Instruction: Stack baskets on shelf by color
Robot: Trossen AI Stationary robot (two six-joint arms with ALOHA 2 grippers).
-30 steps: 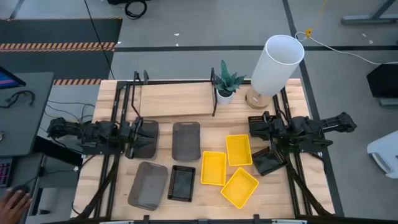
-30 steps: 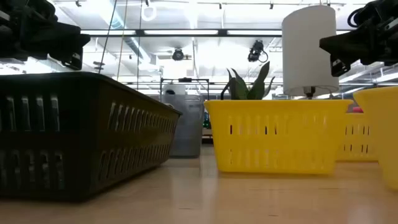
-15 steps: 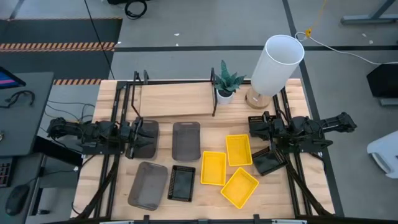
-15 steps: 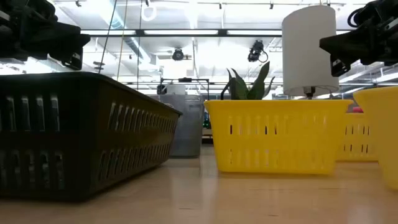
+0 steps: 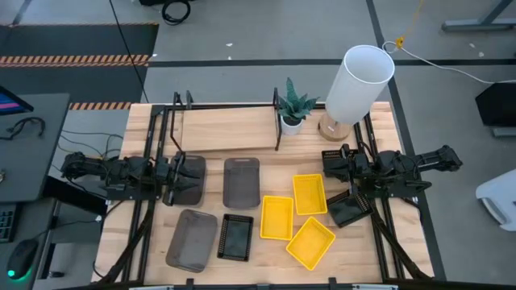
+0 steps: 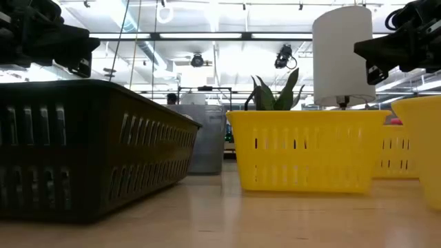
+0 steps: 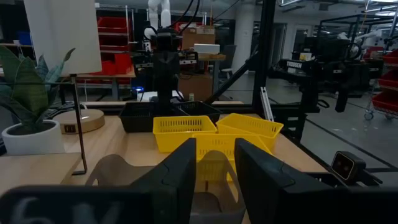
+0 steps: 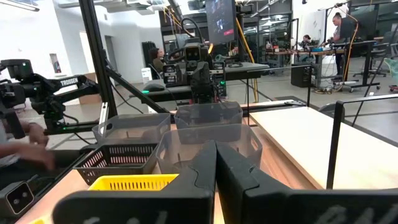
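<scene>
three yellow baskets [image 5: 310, 194], grey baskets [image 5: 241, 181], black slotted basket [image 5: 236, 238].

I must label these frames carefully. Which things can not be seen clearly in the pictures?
1. Grey basket under the left gripper: in the high view the arm covers most of it.
2. Black basket beside the right gripper: partly under the right arm in the high view.
3. Shelf: missing from the low view, where the near dark basket and yellow basket block the table behind.
</scene>
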